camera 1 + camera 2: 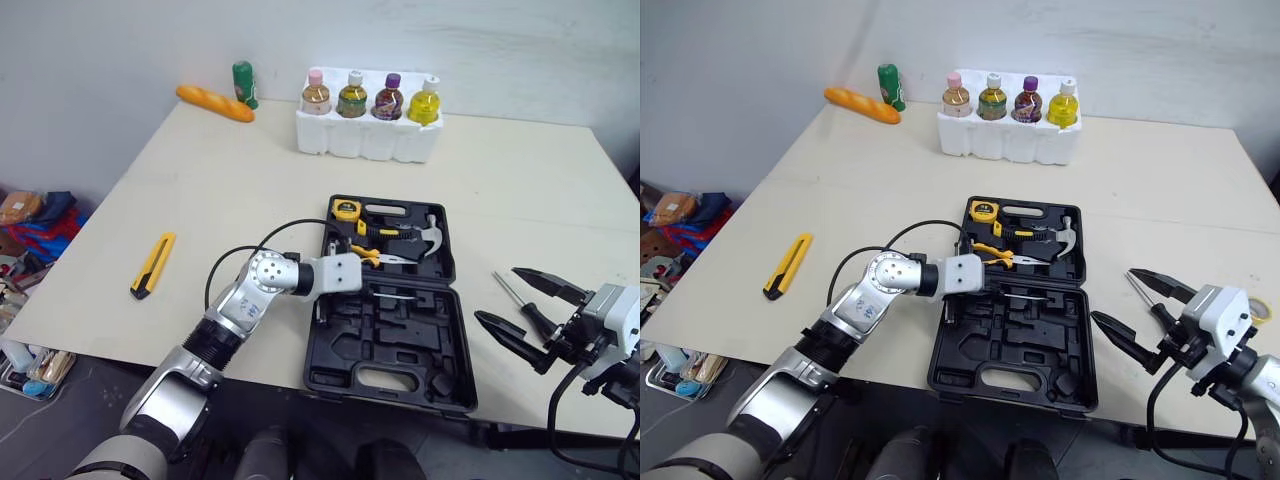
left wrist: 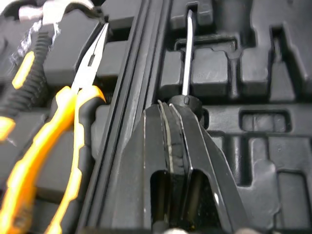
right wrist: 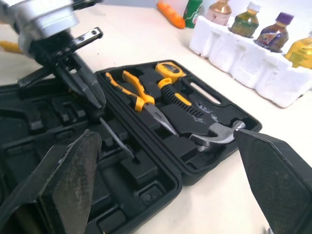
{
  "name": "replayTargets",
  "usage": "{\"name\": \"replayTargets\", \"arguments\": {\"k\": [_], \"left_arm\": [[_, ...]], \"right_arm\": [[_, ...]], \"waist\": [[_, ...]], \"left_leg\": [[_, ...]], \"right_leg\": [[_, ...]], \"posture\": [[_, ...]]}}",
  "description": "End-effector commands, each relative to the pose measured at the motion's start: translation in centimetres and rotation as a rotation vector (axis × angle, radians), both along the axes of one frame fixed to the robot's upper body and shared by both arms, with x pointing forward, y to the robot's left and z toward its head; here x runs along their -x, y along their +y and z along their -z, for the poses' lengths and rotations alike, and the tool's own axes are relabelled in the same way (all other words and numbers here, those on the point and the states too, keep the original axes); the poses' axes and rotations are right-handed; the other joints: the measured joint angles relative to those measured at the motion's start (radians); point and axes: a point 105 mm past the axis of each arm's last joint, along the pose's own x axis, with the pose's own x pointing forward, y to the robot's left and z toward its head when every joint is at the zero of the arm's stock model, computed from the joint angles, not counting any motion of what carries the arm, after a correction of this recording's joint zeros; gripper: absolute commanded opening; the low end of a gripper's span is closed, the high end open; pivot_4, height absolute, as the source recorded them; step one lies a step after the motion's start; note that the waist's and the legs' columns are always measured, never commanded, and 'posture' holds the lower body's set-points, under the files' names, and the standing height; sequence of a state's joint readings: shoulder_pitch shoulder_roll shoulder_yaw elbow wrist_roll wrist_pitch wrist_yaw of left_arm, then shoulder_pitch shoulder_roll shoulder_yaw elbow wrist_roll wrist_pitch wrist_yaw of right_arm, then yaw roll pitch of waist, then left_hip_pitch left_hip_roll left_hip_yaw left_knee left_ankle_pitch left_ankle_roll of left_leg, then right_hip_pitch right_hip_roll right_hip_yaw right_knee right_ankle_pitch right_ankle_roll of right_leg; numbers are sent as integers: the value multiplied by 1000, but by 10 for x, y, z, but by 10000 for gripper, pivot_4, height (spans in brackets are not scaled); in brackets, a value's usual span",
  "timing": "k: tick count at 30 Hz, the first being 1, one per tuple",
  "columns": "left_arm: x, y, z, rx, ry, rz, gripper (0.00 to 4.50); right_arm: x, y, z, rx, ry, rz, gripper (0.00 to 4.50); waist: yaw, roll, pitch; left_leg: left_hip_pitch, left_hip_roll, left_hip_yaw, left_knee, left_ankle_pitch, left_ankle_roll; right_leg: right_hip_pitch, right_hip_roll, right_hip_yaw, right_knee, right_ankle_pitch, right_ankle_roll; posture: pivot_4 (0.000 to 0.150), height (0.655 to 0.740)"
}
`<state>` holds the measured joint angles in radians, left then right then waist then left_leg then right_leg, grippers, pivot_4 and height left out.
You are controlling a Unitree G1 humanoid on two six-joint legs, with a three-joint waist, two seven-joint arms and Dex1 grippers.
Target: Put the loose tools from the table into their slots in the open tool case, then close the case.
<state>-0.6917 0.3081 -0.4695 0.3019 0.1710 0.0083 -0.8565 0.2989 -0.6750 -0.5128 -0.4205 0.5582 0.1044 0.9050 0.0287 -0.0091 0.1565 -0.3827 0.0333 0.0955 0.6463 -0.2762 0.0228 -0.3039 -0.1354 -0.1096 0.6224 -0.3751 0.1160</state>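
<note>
The left gripper (image 2: pixel 176 105) was shut and empty at the black handle of a slim steel-shafted screwdriver (image 2: pixel 186 53), which lay in a slot of the open black plastic tool case (image 1: pixel 390 385). The right gripper (image 1: pixel 1113 294) hung spread just right of the case, over a second black-handled screwdriver (image 1: pixel 530 312) on the table.

White foam holder (image 1: pixel 362 142) with four bottles (image 1: pixel 388 98), upper centre. Bread loaf (image 1: pixel 214 103) and green bottle (image 1: pixel 244 84), upper left, just beside each other.
</note>
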Motion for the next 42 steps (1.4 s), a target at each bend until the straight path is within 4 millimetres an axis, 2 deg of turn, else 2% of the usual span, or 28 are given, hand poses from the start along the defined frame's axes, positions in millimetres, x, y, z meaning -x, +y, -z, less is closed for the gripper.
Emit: {"name": "replayTargets", "arguments": {"k": [1, 4, 7, 8, 11, 12, 13, 15, 18, 19, 21, 24, 25, 27, 29, 32, 34, 35, 36, 38, 39, 40, 42], "left_arm": [[32, 19, 99, -272, 245, -18, 206], [37, 28, 117, -326, 295, -56, 206], [31, 28, 112, -277, 308, -105, 206], [29, 26, 107, -249, 307, -111, 206], [16, 11, 63, -13, 266, -110, 206], [9, 9, 42, 58, 213, -105, 206], [1, 11, 13, 112, 99, -84, 206], [-5, 18, -28, 170, -47, -57, 206], [2, 34, -66, 271, -117, -6, 206], [2, 43, -76, 308, -124, -16, 3175], [3, 60, -83, 317, -115, -33, 9660], [-1, 104, -88, 301, -95, -113, 23636], [-8, 139, -83, 270, -92, -236, 27507], [-12, 187, -80, 264, -104, -417, 36618], [-11, 221, -79, 299, -120, -543, 44628], [-3, 267, -70, 309, -134, -692, 44628], [6, 306, -64, 328, -151, -836, 44628], [8, 315, -63, 334, -157, -868, 44628], [16, 348, -64, 312, -236, -995, 44628], [32, 388, -67, 286, -332, -1143, 44628], [40, 403, -68, 313, -347, -1213, 44628], [45, 410, -68, 337, -345, -1244, 44628], [55, 429, -66, 341, -356, -1341, 44628]], "right_arm": [[4, 5, -2, -3, -26, 4, 45000], [3, 7, 0, -5, -20, -8, 45000], [2, 4, -2, -16, -39, 12, 45000], [2, 4, -2, -18, -38, 12, 45000], [3, 0, 1, -5, -29, 22, 45000], [3, -4, 1, -3, -31, 38, 45000], [3, -14, 1, 2, -31, 63, 45000], [5, -30, 2, 14, -29, 106, 45000], [10, -56, 1, 26, -48, 186, 45000], [11, -63, -1, 23, -58, 212, 45000], [13, -73, -1, 32, -69, 241, 45000], [18, -96, -1, 37, -91, 322, 45000], [22, -110, -3, 52, -107, 376, 45000], [27, -127, -6, 73, -123, 439, 45000], [31, -139, -8, 86, -140, 486, 45000], [38, -158, -11, 85, -187, 585, 45000], [44, -174, -9, 79, -227, 687, 45000], [46, -178, -8, 80, -236, 710, 45000], [52, -186, -7, 88, -264, 773, 45000], [63, -198, -5, 94, -297, 860, 45000], [74, -205, 1, 127, -286, 906, 45000], [80, -209, 5, 151, -274, 928, 45000], [102, -229, 5, 108, -318, 1075, 45000]], "waist": [[1, 1, -6], [6, 0, -15], [6, 2, -17], [6, 2, -19], [6, 7, -20], [3, 8, -21], [0, 9, -20], [-2, 10, -11], [-8, 9, -2], [-9, 10, 2], [-7, 12, 9], [-6, 13, 14], [-7, 12, 16], [-13, 11, 21], [-17, 9, 27], [-19, 6, 30], [-23, 5, 30], [-24, 5, 30], [-25, 5, 30], [-30, 1, 33], [-31, 0, 34], [-32, -1, 34], [-29, 0, 34]], "left_leg": [[0, 0, 0, 0, 0, 0], [0, -1, -2, 1, -3, 3], [12, -1, -2, -3, -10, -2], [16, 0, -3, -7, -11, -2], [16, -1, -3, -15, -10, -2], [15, -1, -3, -15, -10, -1], [14, -2, -2, -15, -10, 0], [7, -3, -1, -15, -5, 5], [-2, -3, -1, -15, -1, -2], [-8, -3, 1, -15, 2, -3], [-8, -4, 1, -15, 4, -3], [-8, -5, 2, -15, 3, -3], [-7, -6, 2, -16, 4, -2], [-6, -6, 5, -16, 4, -1], [-5, -6, 6, -16, 3, 0], [-5, -5, 5, -16, -1, 4], [-6, -5, 5, -16, 0, 3], [-6, -5, 5, -16, 0, 1], [-7, -5, 5, -17, 0, 0], [-9, -5, 6, -19, 3, -1], [-9, -4, 7, -20, 4, -3], [-8, -4, 7, -21, 6, -7], [-7, -5, 8, -24, 6, -7]], "right_leg": [[0, 0, 0, -1, 0, 0], [2, -1, 3, -4, 0, 1], [17, -1, 4, -14, 0, 1], [22, -1, 4, -20, -2, -3], [29, -1, 5, -33, -2, -5], [28, -1, 5, -33, -2, -4], [22, -2, 5, -33, 1, 1], [14, -3, 4, -30, 4, 6], [6, 1, 2, -29, 5, 5], [-2, 3, 2, -27, 5, 5], [-3, 6, 1, -19, 5, 5], [-4, 6, 0, -18, 4, 6], [-3, 6, -1, -18, 4, 6], [-4, 5, 0, -18, 4, 7], [-5, 3, 1, -18, 3, 7], [-7, -1, 5, -16, 4, 7], [-9, -3, 6, -15, 4, 7], [-11, -3, 7, -13, 3, 7], [-13, -4, 7, -12, 3, 6], [-19, -4, 7, -8, 2, 4], [-21, -4, 7, -5, 1, 2], [-22, -4, 6, -3, 0, 2], [-22, -6, 5, -3, 0, 1]], "posture": [[1500, 7400], [1500, 7400], [1500, 7400], [1500, 7400], [1500, 7400], [1500, 7400], [1500, 7400], [1500, 7400], [1500, 7400], [1500, 7400], [1500, 7400], [1500, 7400], [1500, 7400], [1500, 7400], [1500, 7400], [1500, 7400], [1500, 7400], [1500, 7400], [1500, 7400], [1500, 7400], [1500, 7400], [1500, 7400], [1500, 7400]]}}
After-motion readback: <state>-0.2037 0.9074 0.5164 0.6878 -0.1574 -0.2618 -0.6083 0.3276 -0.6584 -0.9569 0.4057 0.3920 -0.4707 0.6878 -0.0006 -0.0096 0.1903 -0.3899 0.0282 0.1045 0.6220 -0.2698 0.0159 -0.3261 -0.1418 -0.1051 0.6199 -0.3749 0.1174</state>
